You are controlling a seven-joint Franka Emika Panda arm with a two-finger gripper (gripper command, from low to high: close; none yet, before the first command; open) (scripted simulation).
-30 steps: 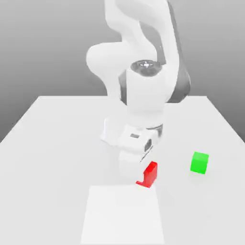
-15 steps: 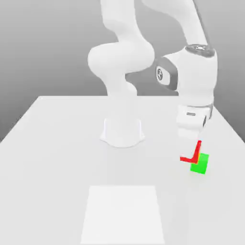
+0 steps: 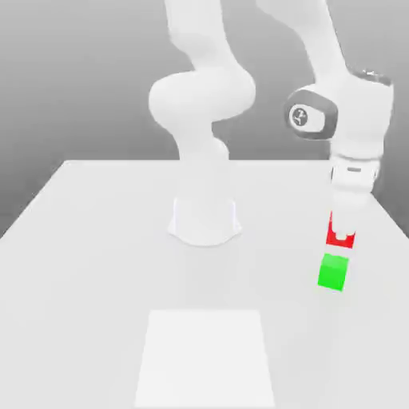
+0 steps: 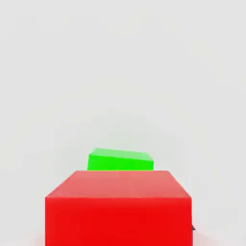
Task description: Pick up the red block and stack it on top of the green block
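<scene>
My gripper (image 3: 343,232) hangs on the exterior view's right, shut on the red block (image 3: 336,235), which is held off the table. The green block (image 3: 333,272) rests on the white table (image 3: 96,264) just below the red one, with a small gap between them; the red block sits slightly toward the exterior view's right of it. In the hand view the red block (image 4: 118,206) is close and large, and the green block (image 4: 120,161) peeks out beyond its far edge.
The arm's white base (image 3: 204,220) stands at the table's middle. A lighter square patch (image 3: 205,355) lies on the table's front. The table's right edge (image 3: 391,224) runs close to the blocks.
The arm has swung from the table's middle front to the exterior view's right, carrying the red block up and over to just above the green block.
</scene>
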